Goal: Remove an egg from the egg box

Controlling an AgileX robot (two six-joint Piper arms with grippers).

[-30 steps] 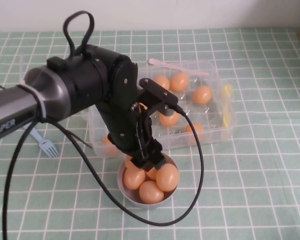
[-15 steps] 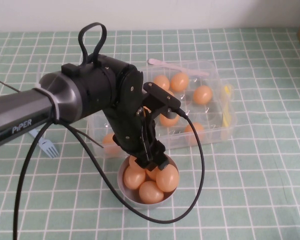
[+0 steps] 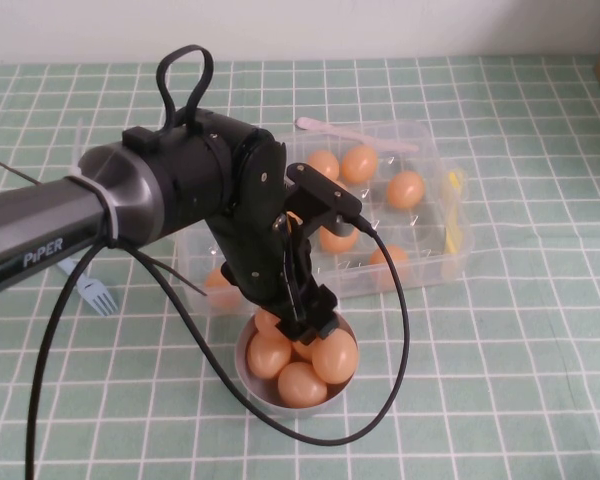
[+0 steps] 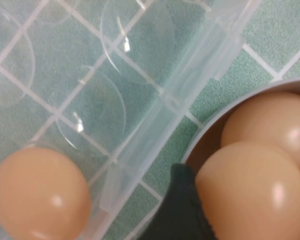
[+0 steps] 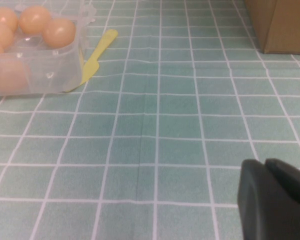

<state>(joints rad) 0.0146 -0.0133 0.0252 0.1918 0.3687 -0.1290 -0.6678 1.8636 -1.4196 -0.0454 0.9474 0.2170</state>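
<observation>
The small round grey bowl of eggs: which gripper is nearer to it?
Left. The left gripper is at the small round grey bowl; the right gripper is over bare tablecloth, away from it.

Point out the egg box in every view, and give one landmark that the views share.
High view: the egg box sits mid-table, behind the grey bowl, partly hidden by the left gripper over the bowl.
Left wrist view: its clear cups and rim fill most of the frame.
Right wrist view: one corner, far from the right gripper.
Shared landmark: the green checked tablecloth.
</observation>
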